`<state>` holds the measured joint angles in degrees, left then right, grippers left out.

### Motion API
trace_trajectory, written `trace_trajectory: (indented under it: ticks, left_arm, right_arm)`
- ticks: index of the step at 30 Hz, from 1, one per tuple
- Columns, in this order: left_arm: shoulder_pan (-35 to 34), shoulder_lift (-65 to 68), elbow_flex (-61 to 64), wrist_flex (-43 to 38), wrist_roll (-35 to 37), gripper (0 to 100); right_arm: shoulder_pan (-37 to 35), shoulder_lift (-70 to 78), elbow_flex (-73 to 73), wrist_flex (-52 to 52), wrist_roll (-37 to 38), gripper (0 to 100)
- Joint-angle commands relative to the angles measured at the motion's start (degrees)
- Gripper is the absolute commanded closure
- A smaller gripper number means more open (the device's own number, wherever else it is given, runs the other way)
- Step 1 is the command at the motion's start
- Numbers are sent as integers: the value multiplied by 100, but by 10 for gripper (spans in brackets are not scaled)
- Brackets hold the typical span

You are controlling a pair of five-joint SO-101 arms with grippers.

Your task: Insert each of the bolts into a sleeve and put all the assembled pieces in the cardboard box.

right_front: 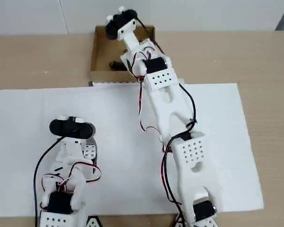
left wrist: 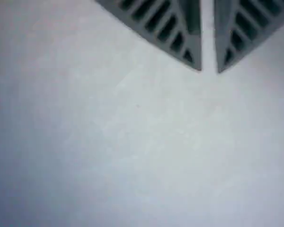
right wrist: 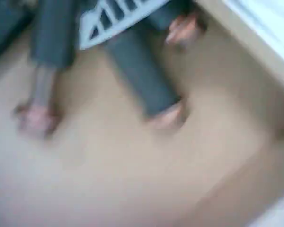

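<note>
We judge the step in hand to be setting an assembled piece down in the cardboard box (right_front: pixel 100 49). The right gripper (right wrist: pixel 116 21) is low inside the box, and a dark sleeve (right wrist: pixel 142 71) with its bolt end (right wrist: pixel 169 118) lies right under it on the box floor. We cannot tell whether the gripper clamps the piece or has let go.

To do it well, we would release only once the piece rests flat, then rise straight up. A second piece (right wrist: pixel 42 52) lies just beside the gripper, and the box wall (right wrist: pixel 241 38) is near on the other side, so a sideways sweep could knock either.

The left gripper (left wrist: pixel 209 66) hangs over the white paper (right_front: pixel 38 118). Its fingertips (left wrist: pixel 194 54) are nearly together with nothing between them, and bare paper lies all around them.
</note>
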<state>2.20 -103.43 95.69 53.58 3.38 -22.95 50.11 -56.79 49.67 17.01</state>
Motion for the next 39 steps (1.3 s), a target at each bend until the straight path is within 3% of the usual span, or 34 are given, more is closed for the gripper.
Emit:
trace_trajectory:
  ticks: [1,5,10,18,21,24,28,39]
  left_arm:
    - [-26,-62,-13,-18,-44,994]
    - [-26,-62,-13,-18,-44,994]
    - [-26,-62,-13,-18,-44,994]
    - [-26,-62,-13,-18,-44,994]
    - [-26,-62,-13,-18,-44,994]
    - [-26,-62,-13,-18,-44,994]
    - [-26,-62,-13,-18,-44,994]
    - [-26,-62,-13,-18,-44,994]
  right_arm:
    - [4,-180,-527,13,9,824]
    - [13,-207,-1125,629,0,833]
    - [40,-215,-2092,1437,0,998]
    - [189,-224,-3903,3213,0,995]
    - [268,-391,-3974,3978,-26,995]
    - [374,-989,-3974,4593,-545,995]
    - [708,-1402,-3956,4743,-1064,995]
    - [1763,-2721,-3921,4892,-1046,995]
